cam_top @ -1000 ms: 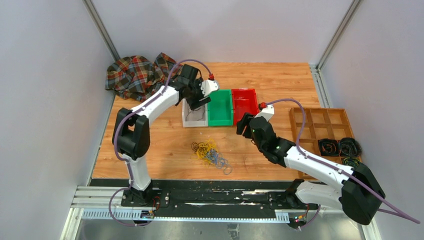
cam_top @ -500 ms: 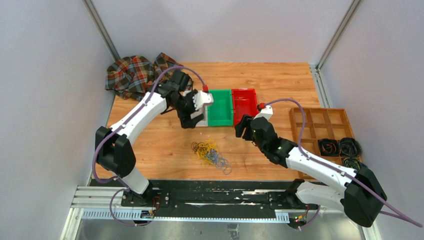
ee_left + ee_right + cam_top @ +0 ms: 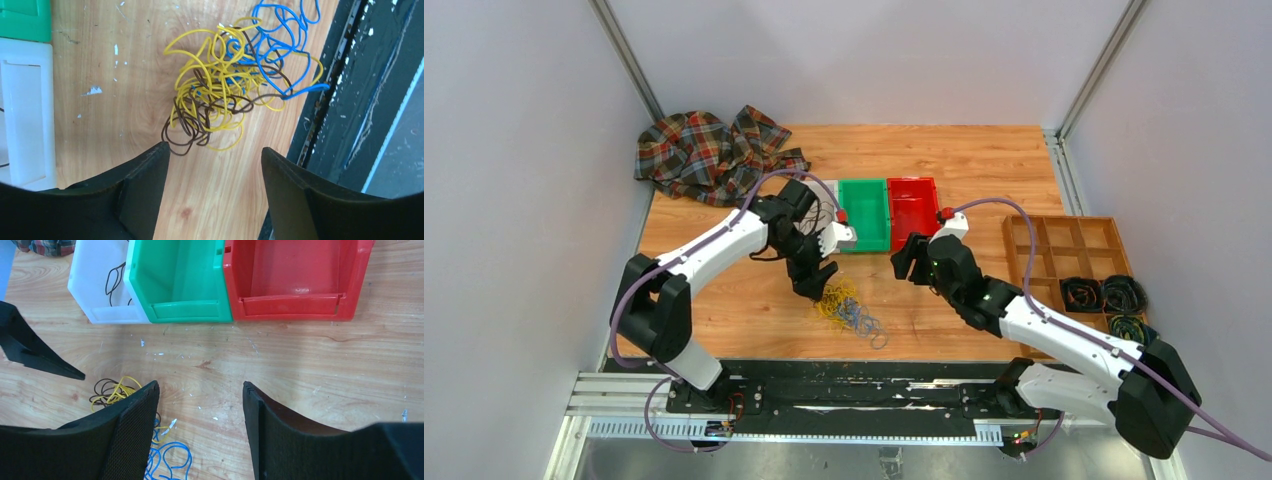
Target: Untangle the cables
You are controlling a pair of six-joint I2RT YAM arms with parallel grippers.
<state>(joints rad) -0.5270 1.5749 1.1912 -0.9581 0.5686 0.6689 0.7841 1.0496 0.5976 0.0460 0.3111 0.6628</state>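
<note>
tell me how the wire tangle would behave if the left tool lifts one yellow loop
The cables are thin and curled, so they will likely be floppy and light. Yellow, brown and blue loops interlock, so lifting one will probably drag the whole clump. Lying loose on the table, it should slide rather than roll.

A plaid cloth [image 3: 709,150] lay crumpled at the far left corner of the wooden table [image 3: 984,160]. Three bins stood touching in a row near the table's middle: white [image 3: 95,285] on the left, green [image 3: 864,215] between, red [image 3: 914,205] on the right. Small white flecks [image 3: 142,342] dotted the wood in front of them. A wooden tray [image 3: 1064,219] with square compartments sat at the right edge, well apart from the bins. Black coils [image 3: 1082,293] lay in its near compartments. A black rail [image 3: 854,390] ran along the near edge.
</note>
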